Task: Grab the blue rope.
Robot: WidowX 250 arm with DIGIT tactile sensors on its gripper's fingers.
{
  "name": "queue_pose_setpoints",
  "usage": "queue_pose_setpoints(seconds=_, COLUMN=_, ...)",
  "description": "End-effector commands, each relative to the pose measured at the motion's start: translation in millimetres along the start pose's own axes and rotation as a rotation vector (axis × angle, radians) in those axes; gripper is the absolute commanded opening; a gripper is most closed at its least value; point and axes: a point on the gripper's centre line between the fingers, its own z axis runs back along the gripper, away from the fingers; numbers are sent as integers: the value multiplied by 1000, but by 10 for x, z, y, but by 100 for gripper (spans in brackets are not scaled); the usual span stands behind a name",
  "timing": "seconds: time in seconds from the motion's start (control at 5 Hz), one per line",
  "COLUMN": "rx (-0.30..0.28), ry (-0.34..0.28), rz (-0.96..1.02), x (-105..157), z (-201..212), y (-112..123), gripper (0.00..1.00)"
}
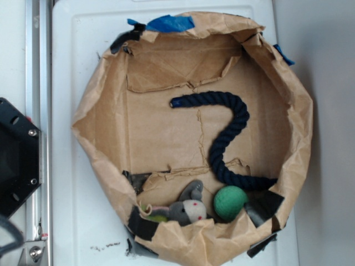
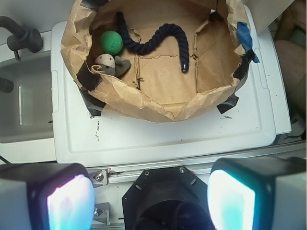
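Note:
The blue rope (image 1: 230,136) is a thick dark navy twisted cord lying in an S-curve on the floor of a brown paper-lined bin (image 1: 94,111). In the wrist view the blue rope (image 2: 158,40) runs from beside the green ball to a free end near the bin's middle. My gripper (image 2: 151,201) is open, its two pads wide apart with nothing between them. It hangs high above the robot's black base, well short of the bin and far from the rope. The gripper itself does not show in the exterior view.
A green ball (image 1: 230,202) and a grey stuffed toy (image 1: 186,208) lie in the bin's corner by the rope's end. The bin sits on a white lid (image 2: 158,134). Blue tape (image 1: 169,23) marks the rim. The black robot base (image 1: 16,158) stands beside the lid.

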Motion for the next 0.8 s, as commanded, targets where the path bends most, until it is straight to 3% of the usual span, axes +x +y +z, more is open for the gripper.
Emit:
queue_pose_setpoints(seconds=0.0, rx=0, ry=0, rz=0, x=0, z=0, y=0, gripper=100)
queue_pose_setpoints(seconds=0.2, rx=-24, ry=43, rz=112, x=446, z=-128, y=10, gripper=100)
queue_pose_setpoints(seconds=0.4, rx=7, ry=37, rz=163, x=733, z=-300, y=28, gripper=100)
queue_pose_setpoints(seconds=0.6, rx=-32, ry=1, rz=293, x=996, z=-632, y=95, gripper=100)
